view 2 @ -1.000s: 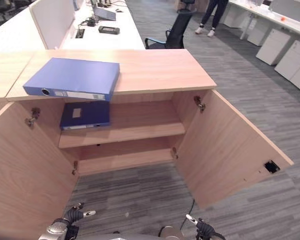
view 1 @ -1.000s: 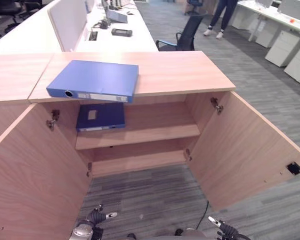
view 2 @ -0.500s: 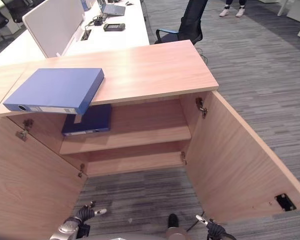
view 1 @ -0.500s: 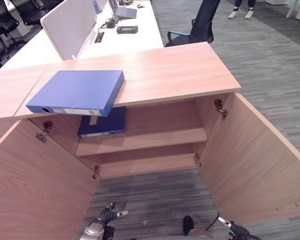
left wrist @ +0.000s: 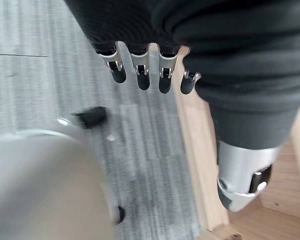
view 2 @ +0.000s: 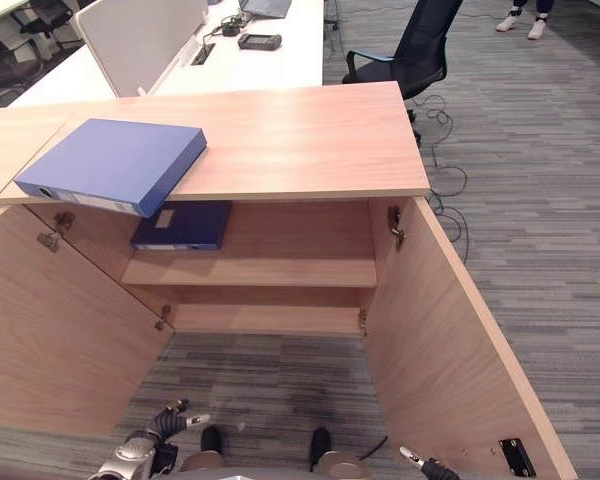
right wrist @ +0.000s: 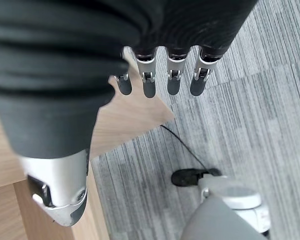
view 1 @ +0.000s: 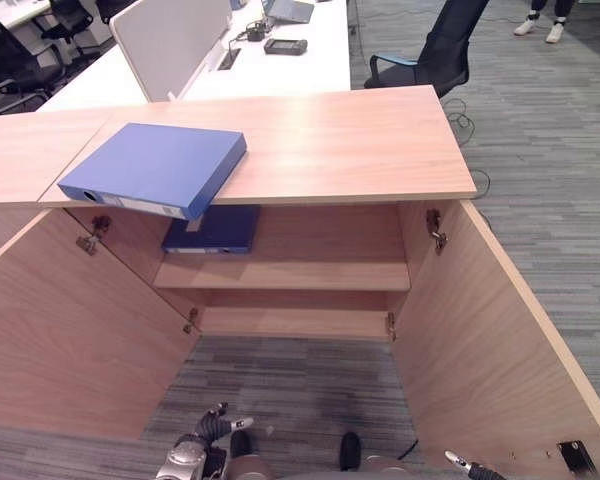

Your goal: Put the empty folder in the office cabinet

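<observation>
two blue binder folders sit at upper left: one flat blue cardboard folder [view 1: 155,167] on the light wooden cabinet [view 1: 360,140] top, overhanging its front edge, and a darker blue folder [view 1: 213,229] on the upper shelf right below. left hand [left wrist: 140,70] hangs low at bottom left, fingers relaxed, holding nothing. right hand [right wrist: 160,75] at bottom right, same deal, fingers loose and empty.

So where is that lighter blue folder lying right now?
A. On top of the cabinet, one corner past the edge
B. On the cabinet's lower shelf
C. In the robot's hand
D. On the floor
A: the blue folder lies flat on the cabinet top, its near corner overhanging the front edge.
</observation>
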### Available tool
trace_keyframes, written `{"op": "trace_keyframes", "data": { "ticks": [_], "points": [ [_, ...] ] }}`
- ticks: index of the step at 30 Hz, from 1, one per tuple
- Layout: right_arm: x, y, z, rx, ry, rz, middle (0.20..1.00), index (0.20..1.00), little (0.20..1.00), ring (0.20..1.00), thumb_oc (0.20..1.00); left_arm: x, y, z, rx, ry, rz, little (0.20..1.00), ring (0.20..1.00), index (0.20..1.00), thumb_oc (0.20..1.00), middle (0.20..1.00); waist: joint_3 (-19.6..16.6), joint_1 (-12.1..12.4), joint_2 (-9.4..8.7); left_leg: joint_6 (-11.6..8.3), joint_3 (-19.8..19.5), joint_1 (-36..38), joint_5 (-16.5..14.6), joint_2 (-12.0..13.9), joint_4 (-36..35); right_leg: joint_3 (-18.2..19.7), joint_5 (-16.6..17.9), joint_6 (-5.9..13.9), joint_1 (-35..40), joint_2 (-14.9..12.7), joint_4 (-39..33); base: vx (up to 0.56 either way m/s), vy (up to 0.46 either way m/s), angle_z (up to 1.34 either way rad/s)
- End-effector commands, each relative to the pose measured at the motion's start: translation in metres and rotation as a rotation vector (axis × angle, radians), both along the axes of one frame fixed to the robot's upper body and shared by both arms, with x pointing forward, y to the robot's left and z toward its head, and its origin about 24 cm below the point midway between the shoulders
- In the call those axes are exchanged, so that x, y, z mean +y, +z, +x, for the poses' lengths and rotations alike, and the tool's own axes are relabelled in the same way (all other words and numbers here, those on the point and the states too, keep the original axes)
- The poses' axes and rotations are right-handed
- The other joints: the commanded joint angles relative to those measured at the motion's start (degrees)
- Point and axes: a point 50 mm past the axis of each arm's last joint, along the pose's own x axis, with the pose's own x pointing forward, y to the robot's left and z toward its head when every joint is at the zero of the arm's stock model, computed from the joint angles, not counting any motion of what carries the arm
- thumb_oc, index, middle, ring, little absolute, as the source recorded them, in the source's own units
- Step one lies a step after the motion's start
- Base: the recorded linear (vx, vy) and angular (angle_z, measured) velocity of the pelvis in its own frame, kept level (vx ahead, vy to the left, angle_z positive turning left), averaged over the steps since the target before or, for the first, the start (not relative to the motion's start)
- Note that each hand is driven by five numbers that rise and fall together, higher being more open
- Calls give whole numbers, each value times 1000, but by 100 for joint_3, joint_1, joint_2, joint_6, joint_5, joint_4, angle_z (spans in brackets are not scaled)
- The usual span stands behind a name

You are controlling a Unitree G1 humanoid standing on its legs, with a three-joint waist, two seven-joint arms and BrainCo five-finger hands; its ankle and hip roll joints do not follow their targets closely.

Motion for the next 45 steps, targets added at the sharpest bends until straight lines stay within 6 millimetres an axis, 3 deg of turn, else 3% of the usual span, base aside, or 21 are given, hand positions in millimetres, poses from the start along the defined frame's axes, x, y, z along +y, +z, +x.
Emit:
{"op": "trace_keyframes", "data": {
  "ticks": [1,14,20,23,27,28,30,37,45],
  "points": [
    [4,-1,4,-18,16,4,1000,1000,1000,1000,1000,19,12,18,-71,-3,59,1000,1000,1000,1000,1000,-142,-25,11,470,-15,481,-787,-138,272,509,-452,1036,417,-599,61,148,112,-15],
    [31,-9,8,-13,81,73,1000,1000,1000,1000,1000,25,12,15,-69,16,77,1000,1000,1000,1000,1000,-401,62,-104,738,95,767,-1092,-432,47,613,-311,1267,404,-846,70,50,109,-3],
    [33,-9,7,-1,96,72,1000,1000,1000,1000,1000,28,23,34,-158,5,90,1000,1000,1000,1000,1000,-406,146,-191,851,74,752,-1179,-558,47,603,-231,1390,351,-1019,122,3,101,-2],
    [31,-8,11,-14,90,67,1000,1000,1000,1000,1000,27,37,56,-258,-42,99,1000,1000,1000,1000,1000,-365,212,-253,950,37,700,-1231,-681,47,632,-176,1497,249,-1156,272,-14,180,2],
    [34,-7,21,-47,79,77,1000,1000,1000,1000,1000,26,50,73,-325,-95,111,1000,1000,1000,1000,1000,-280,268,-280,1046,24,666,-1273,-751,47,687,-193,1572,-15,-1247,752,-58,111,3],
    [36,-5,33,-81,84,81,1000,1000,1000,1000,1000,24,59,83,-380,-131,123,1000,1000,1000,1000,1000,-117,287,-245,1108,47,697,-1274,-753,47,681,2,1679,-335,-1249,1243,-122,85,-5],
    [40,-4,41,-103,96,88,1000,1000,1000,1000,1000,23,66,90,-414,-172,137,1000,1000,1000,1000,1000,-46,324,-184,1126,70,708,-1297,-752,47,587,107,1766,-515,-1280,1453,-66,77,-7],
    [47,-7,32,-81,133,107,1000,1000,1000,1000,1000,20,86,103,-526,-188,123,1000,1000,1000,1000,1000,-151,318,-220,1103,-5,759,-1360,-815,47,721,39,1595,-230,-1265,720,45,-15,8],
    [40,-9,14,-32,120,98,1000,1000,1000,1000,1000,14,95,104,-576,-230,113,1000,1000,1000,1000,1000,-298,302,-267,1025,-18,791,-1401,-806,47,547,21,1545,150,-1255,232,37,-43,1]
  ]
}}
